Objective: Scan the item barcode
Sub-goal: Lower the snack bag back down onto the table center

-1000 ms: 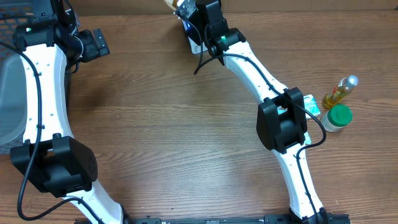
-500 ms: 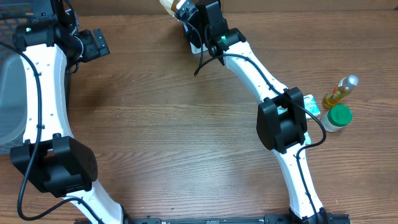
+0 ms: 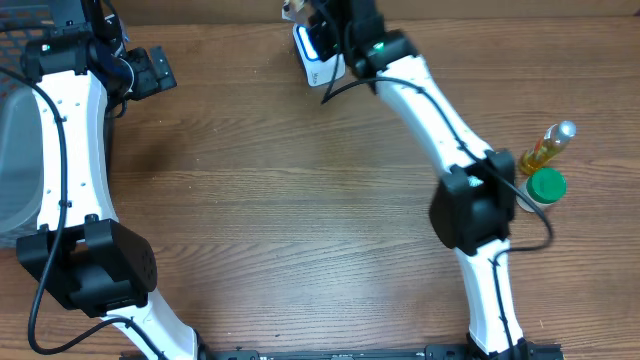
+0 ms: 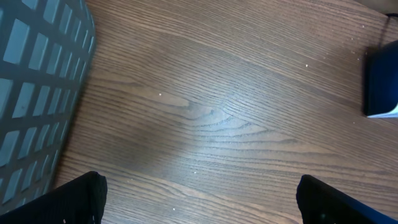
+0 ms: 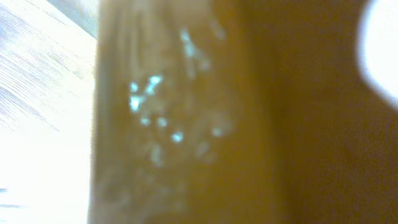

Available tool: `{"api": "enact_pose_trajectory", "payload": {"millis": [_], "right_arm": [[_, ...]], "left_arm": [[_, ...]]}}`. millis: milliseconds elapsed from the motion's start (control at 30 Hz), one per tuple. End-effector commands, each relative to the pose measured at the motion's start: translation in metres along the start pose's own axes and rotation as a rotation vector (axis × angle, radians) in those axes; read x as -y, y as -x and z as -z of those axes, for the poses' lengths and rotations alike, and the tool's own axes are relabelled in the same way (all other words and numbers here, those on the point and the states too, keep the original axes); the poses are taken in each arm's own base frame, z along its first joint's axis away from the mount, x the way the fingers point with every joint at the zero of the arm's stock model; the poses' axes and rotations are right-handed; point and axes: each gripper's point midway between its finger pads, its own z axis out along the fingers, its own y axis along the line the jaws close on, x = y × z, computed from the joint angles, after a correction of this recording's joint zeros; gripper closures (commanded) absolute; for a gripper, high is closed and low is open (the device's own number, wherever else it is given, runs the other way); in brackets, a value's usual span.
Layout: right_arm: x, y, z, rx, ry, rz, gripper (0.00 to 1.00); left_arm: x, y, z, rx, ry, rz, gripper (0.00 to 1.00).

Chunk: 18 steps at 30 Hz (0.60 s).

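Observation:
My right gripper (image 3: 303, 13) is at the table's far edge, shut on a pale amber item (image 3: 289, 10) of which only a tip shows at the top of the overhead view. A blurred amber surface of the item (image 5: 217, 112) fills the right wrist view and hides the fingers. Just below the gripper, a white and blue scanner (image 3: 318, 56) sits on the table; its dark blue edge (image 4: 380, 81) also shows in the left wrist view. My left gripper (image 3: 152, 70) hangs open over bare wood (image 4: 199, 199), holding nothing.
A grey mesh basket (image 3: 14, 150) stands at the left edge, close to my left gripper (image 4: 31, 81). At the right sit a yellow oil bottle (image 3: 548, 146) and a jar with a green lid (image 3: 544, 188).
The right arm has swung to the right and further back, carrying the item up past the scanner toward the top edge. The left arm has not moved.

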Motion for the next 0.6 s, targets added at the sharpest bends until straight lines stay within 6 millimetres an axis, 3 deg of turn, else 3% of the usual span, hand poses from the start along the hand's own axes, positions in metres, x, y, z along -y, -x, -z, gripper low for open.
{"api": "enact_pose_trajectory", "payload": {"millis": [0, 100, 167, 367, 567], "right_arm": [[0.002, 0.048, 0.070, 0.073, 0.083, -0.152, 0.96], [-0.016, 0.011, 0.082, -0.088, 0.219, -0.213, 0.96], [-0.029, -0.024, 0.091, -0.237, 0.296, -0.266, 0.96], [-0.043, -0.116, 0.127, -0.639, 0.335, -0.374, 0.96], [-0.058, -0.172, 0.149, -0.861, 0.394, -0.349, 0.96]], "left_arm": [[0.004, 0.005, 0.005, 0.021, -0.001, 0.002, 0.00], [0.004, 0.005, 0.005, 0.021, -0.001, 0.002, 0.01], [0.004, 0.005, 0.005, 0.021, -0.001, 0.002, 0.00], [0.004, 0.005, 0.005, 0.021, -0.001, 0.002, 0.00], [0.004, 0.005, 0.005, 0.021, -0.001, 0.002, 0.00]]}}
